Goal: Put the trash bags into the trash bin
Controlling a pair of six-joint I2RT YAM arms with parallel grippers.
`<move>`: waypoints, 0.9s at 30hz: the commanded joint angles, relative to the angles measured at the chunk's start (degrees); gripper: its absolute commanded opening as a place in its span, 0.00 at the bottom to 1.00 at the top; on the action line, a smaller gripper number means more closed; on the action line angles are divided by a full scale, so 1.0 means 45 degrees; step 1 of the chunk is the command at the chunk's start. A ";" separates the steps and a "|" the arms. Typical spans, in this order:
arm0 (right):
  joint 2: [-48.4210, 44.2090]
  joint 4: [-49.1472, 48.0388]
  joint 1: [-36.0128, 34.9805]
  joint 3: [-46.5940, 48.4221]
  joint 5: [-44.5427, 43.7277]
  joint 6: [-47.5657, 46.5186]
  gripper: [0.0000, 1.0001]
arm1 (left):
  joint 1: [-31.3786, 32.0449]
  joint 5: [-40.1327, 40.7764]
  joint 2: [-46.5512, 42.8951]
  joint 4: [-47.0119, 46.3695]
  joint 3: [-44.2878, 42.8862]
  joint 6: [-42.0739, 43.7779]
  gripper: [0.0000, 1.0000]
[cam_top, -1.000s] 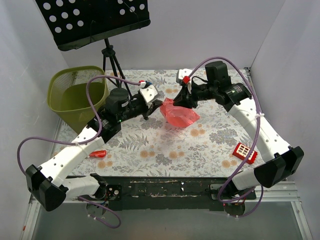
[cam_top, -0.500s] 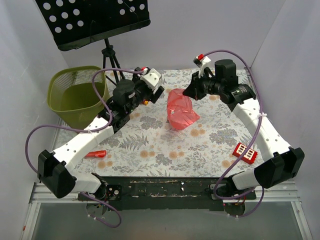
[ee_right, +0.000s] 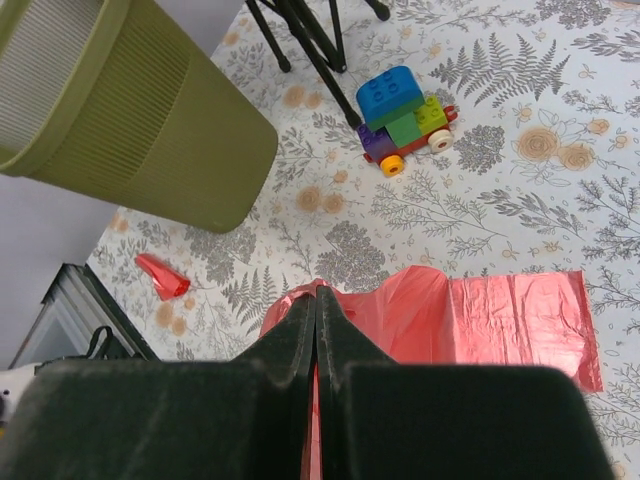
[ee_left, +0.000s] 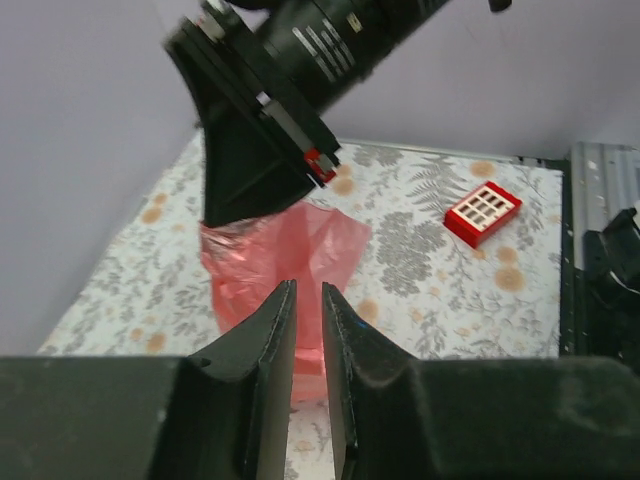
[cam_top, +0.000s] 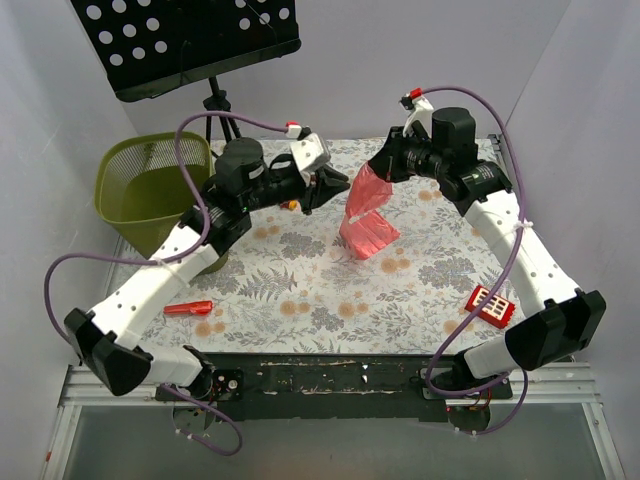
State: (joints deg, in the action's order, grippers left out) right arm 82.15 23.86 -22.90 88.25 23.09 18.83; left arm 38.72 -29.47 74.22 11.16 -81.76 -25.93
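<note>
Top view, hold: right tool (cam_top: 383,168) clenched on the trash bag (cam_top: 365,215), its top corner raised and its lower end on the worktop (cam_top: 300,290), likely presenting an edge.
Top view, bin: trash bin (cam_top: 150,235) upper left, well apart.
Left wrist: left tool (ee_left: 308,290) nearly closed; cannot tell whether it holds film. Bag (ee_left: 245,270) just beyond its tips.
Right wrist: film (ee_right: 480,320) spreads lower right.

- We see a desk (cam_top: 300,290) covered in a floral print.
- An olive mesh trash bin (cam_top: 150,190) stands at its far left corner.
- A black tripod (ee_right: 310,40) stands beside the bin, with a toy brick car (ee_right: 405,120) near its feet.
- The lower end of the red trash bag (cam_top: 366,225) rests mid-desk.
- A red gridded block (cam_top: 489,306) lies near right, and a small red stick (cam_top: 187,307) near left.
</note>
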 commanded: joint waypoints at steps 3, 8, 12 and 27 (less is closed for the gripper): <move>0.0513 -0.0438 0.0029 0.1034 -0.1205 0.1245 0.01 | 0.0145 -0.2532 0.1436 0.0080 -0.0581 -0.0545 0.16; 0.0573 -0.0633 0.0029 0.1229 -0.1127 0.0992 0.01 | 0.0595 0.0644 0.1634 -0.1245 -0.0096 -0.0974 0.46; 0.0456 -0.0594 0.0029 0.1152 -0.1381 0.0660 0.01 | 0.0576 0.2505 0.1282 -0.2400 0.0764 -0.0684 0.57; -0.0111 -0.1102 0.0010 -0.0019 0.0550 -0.0141 0.01 | 0.0595 0.1885 0.2687 -0.4726 0.1215 -0.0137 0.56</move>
State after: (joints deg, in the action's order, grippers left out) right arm 84.49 22.24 -22.87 89.97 21.56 20.10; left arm 41.39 -17.61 85.78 -7.64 -76.75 -28.58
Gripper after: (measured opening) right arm 0.022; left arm 0.570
